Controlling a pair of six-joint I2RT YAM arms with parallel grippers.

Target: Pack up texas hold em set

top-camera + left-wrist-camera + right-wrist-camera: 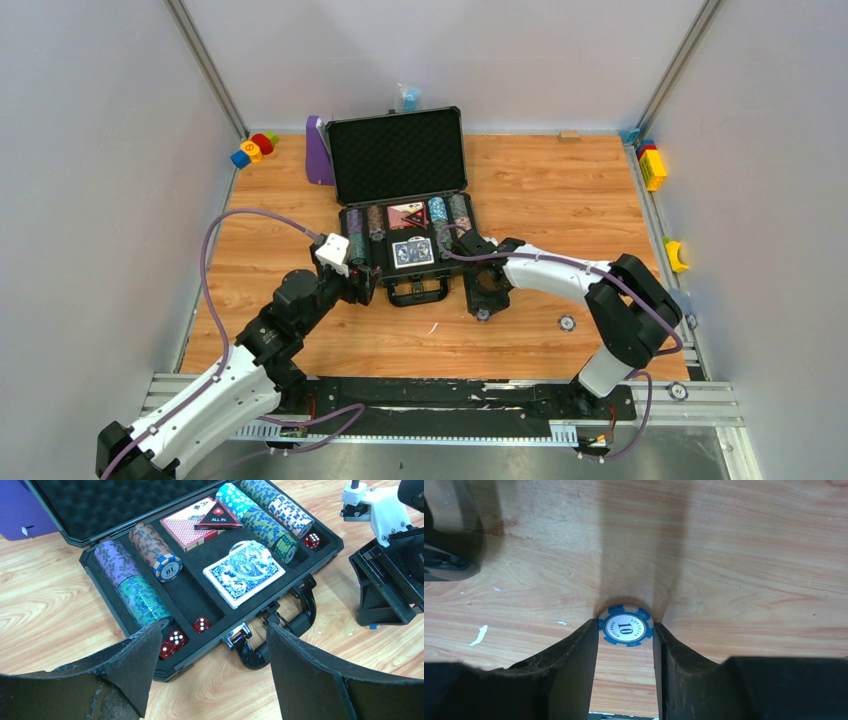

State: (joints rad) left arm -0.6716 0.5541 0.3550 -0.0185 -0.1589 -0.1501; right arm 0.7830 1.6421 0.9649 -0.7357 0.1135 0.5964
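Observation:
The dark grey briefcase (398,155) lies open at the table's middle, lid up, its handle (295,620) facing me. Its black foam tray holds rows of striped chips (150,555), a blue card deck (243,572), a red deck (187,527), a triangular "ALL IN" button (218,517) and red dice (201,625). My left gripper (212,630) hangs open over the case's front left corner, nothing in it. My right gripper (626,630) points down at the table right of the handle, its fingertips touching both sides of a blue-and-white "10" chip (626,627) lying flat on the wood.
Another loose chip (566,322) lies on the table right of my right gripper. A purple stand (318,150) leans beside the lid. Coloured toy blocks sit at the back left (253,148) and along the right edge (653,167). Grey walls enclose the table.

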